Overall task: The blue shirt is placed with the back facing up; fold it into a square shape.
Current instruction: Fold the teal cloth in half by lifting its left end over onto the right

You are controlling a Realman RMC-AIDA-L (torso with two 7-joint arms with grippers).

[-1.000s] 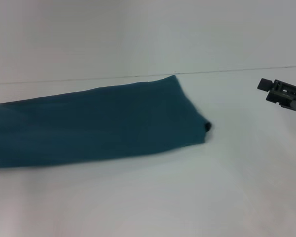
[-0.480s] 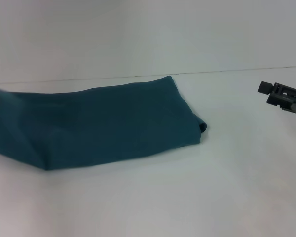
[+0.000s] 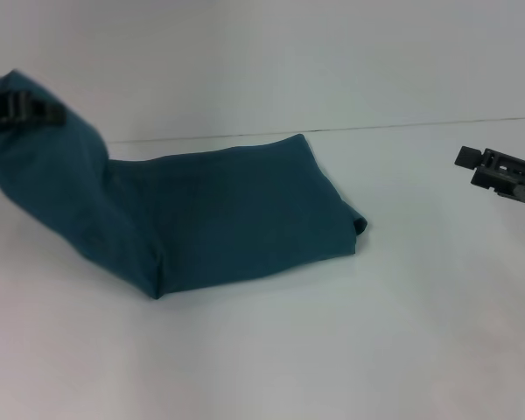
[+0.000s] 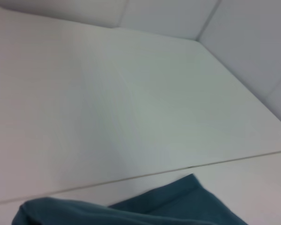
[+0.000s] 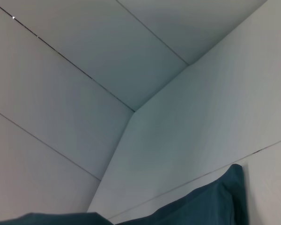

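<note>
The blue shirt [image 3: 236, 210] lies as a long folded band across the white table [image 3: 332, 350]. Its left end is lifted off the table and hangs from my left gripper [image 3: 22, 110] at the upper left, which is shut on the fabric. The raised part slopes down to a crease near the band's front edge. The shirt's right end rests flat, with a small dark fold at its corner. My right gripper [image 3: 500, 170] hovers at the far right, apart from the shirt. Teal fabric [image 4: 178, 206] shows in the left wrist view, and the shirt's far edge [image 5: 206, 204] in the right wrist view.
The white table has a thin seam behind the shirt and goes on beyond it. Bare table surface stretches in front of the shirt and between it and the right gripper.
The left gripper has come into view, lifting the shirt's left end up and toward the right. The flat part of the band has grown shorter. The right gripper has stayed put.
</note>
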